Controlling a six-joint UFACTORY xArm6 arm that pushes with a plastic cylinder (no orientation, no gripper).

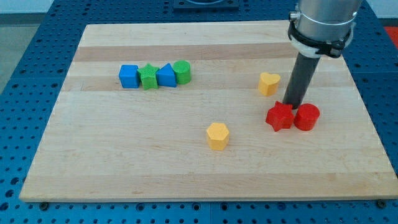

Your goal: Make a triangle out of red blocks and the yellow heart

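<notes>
A red star block (280,117) and a red cylinder block (306,117) sit touching side by side at the view's right. The yellow heart block (268,83) lies above and to the left of them, apart from both. My tip (292,104) is the lower end of the dark rod and stands just behind the two red blocks, at the seam between them, right of and below the heart.
A yellow hexagon block (217,135) lies near the board's middle. A row of a blue cube (129,76), green star (148,77), blue triangle (166,76) and green cylinder (181,72) sits at the upper left. The wooden board (124,162) lies on a blue perforated table.
</notes>
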